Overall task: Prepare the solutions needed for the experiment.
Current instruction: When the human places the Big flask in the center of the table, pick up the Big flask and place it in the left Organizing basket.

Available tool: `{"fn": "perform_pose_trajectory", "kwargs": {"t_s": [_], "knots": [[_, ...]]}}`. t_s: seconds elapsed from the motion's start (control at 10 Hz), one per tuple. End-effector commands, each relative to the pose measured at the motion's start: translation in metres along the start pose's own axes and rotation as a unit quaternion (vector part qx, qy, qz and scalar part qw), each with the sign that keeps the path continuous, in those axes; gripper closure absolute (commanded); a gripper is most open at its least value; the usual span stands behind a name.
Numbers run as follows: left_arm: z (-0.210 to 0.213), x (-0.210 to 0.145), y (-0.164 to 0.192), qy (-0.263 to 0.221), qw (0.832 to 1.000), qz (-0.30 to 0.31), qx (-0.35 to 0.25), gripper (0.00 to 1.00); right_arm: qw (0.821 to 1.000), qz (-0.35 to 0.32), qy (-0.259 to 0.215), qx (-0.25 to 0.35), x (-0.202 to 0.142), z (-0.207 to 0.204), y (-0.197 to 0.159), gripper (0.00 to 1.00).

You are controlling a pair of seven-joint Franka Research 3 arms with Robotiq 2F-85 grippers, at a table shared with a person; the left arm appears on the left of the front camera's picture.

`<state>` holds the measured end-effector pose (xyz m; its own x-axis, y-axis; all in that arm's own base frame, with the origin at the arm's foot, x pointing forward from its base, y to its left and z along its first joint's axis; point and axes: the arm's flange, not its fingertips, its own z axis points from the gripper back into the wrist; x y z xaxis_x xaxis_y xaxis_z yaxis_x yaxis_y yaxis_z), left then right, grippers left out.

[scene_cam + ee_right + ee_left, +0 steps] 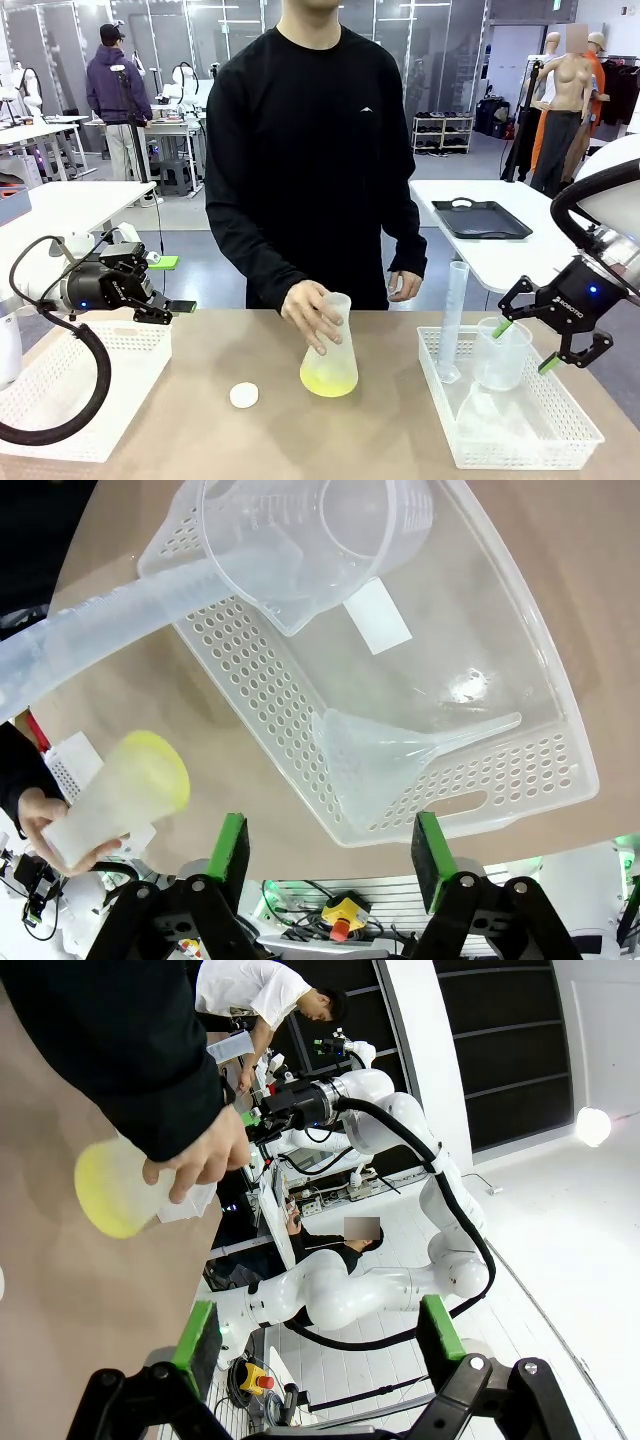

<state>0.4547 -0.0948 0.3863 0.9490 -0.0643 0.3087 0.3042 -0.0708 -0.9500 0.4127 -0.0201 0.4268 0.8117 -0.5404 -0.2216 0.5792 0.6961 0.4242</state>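
Tan tabletop (260, 440), busy lab (470, 90), left end effector (172, 285), right end effector (525, 345) both gaping empty

solution (328, 379) in flask (337, 345) mid-table, cap (244, 395) left of it, beaker (502, 354) in right basket (522, 461)

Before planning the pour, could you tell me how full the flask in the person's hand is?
Nearly empty: the flask holds only a shallow layer of yellow-green liquid at its base, and is clear above.
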Motion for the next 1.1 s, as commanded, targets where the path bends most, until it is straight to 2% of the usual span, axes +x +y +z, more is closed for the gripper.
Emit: {"fn": "perform_pose_trajectory", "kwargs": {"t_s": [0.0, 0.1, 0.2, 0.4, 0.6, 0.7, 0.8, 0.9, 1.0], "knots": [[-0.001, 0.001, -0.001, -0.002, 1.000, -0.002, 0.000, 0.00, 1.000, -0.003, -0.003, -0.002, -0.003, 0.000, 0.000, 0.18], [-0.001, 0.001, -0.001, -0.002, 1.000, -0.002, 0.000, 0.00, 1.000, 0.000, 0.000, 0.000, 0.000, 0.000, 0.000, 0.18], [-0.001, 0.001, -0.001, -0.002, 1.000, -0.002, 0.000, 0.00, 0.998, 0.023, -0.021, 0.063, -0.009, 0.003, 0.010, 0.18], [-0.001, 0.001, -0.001, -0.002, 1.000, -0.002, 0.000, 0.00, 0.986, 0.061, -0.021, 0.156, -0.017, 0.009, 0.020, 0.18], [-0.001, 0.001, -0.001, -0.002, 1.000, -0.002, 0.000, 0.00, 0.964, 0.088, -0.017, 0.250, -0.019, 0.014, 0.024, 0.18], [-0.001, 0.001, -0.001, -0.002, 1.000, -0.002, 0.000, 0.00, 0.946, 0.107, 0.012, 0.307, -0.021, 0.011, 0.030, 0.18], [-0.001, 0.001, -0.001, -0.002, 1.000, -0.002, 0.000, 0.00, 0.942, 0.119, -0.004, 0.314, -0.020, 0.008, 0.033, 0.18], [-0.001, 0.001, -0.001, -0.002, 1.000, -0.002, 0.000, 0.00, 0.924, 0.152, 0.013, 0.351, -0.018, 0.001, 0.036, 0.18], [-0.001, 0.001, -0.001, -0.002, 1.000, -0.002, 0.000, 0.00, 0.913, 0.173, 0.014, 0.369, -0.014, -0.003, 0.034, 0.18]]}}
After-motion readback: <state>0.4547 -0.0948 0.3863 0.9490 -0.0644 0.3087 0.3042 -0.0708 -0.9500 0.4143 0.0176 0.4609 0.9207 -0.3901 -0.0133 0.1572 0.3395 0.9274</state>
